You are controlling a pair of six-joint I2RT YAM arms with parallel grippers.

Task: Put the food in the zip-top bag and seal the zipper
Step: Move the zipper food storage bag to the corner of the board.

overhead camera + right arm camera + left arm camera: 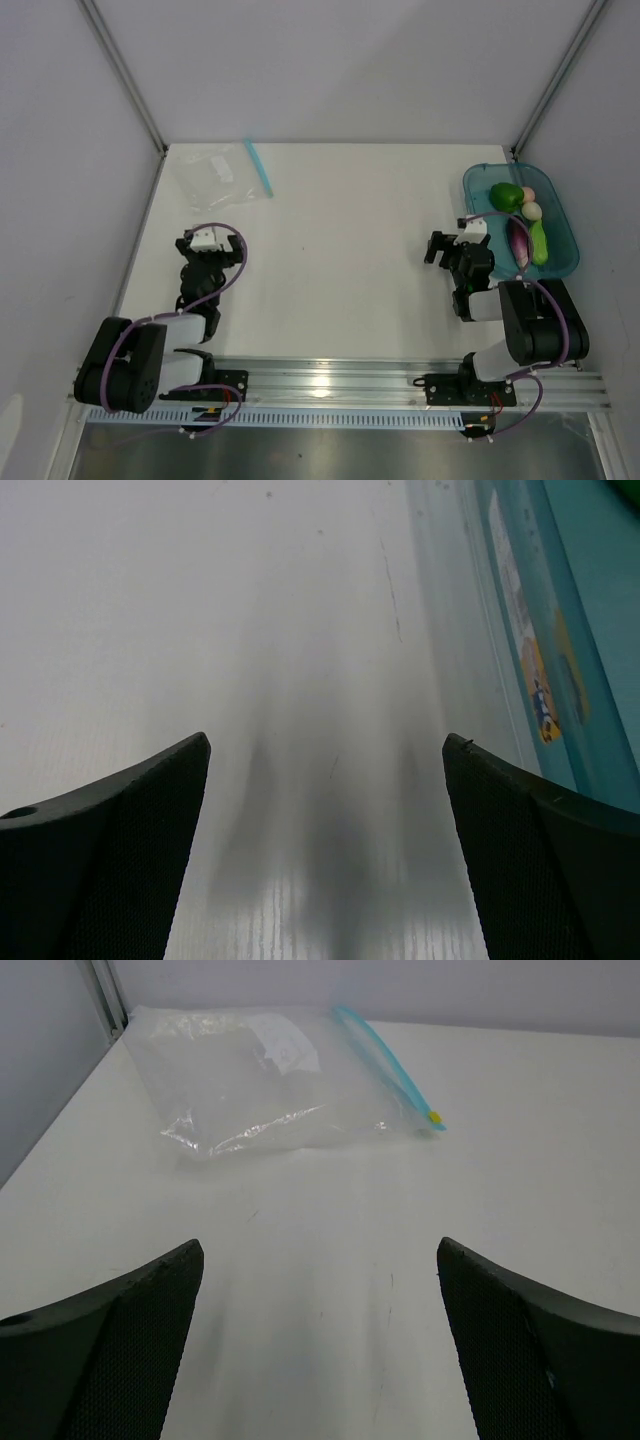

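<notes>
Since we hold nothing yet, grippers: left gripper and right gripper both spread wide, empty.
Food: ahead-right of right gripper, in teal tray; smooth rounded toys; right arm nearer.
Zip-top bag: ahead of left gripper; clear, crinkly, flat.
Zipper: teal strip, bag's right edge; long axis runs away, slanting left.

I count one bag, one tray, one pepper, one eggplant, one long vegetable, one ball, one egg.

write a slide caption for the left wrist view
Open left pincer facing the clear zip-top bag, which lies flat on the white table, teal zipper along its right edge.
</notes>
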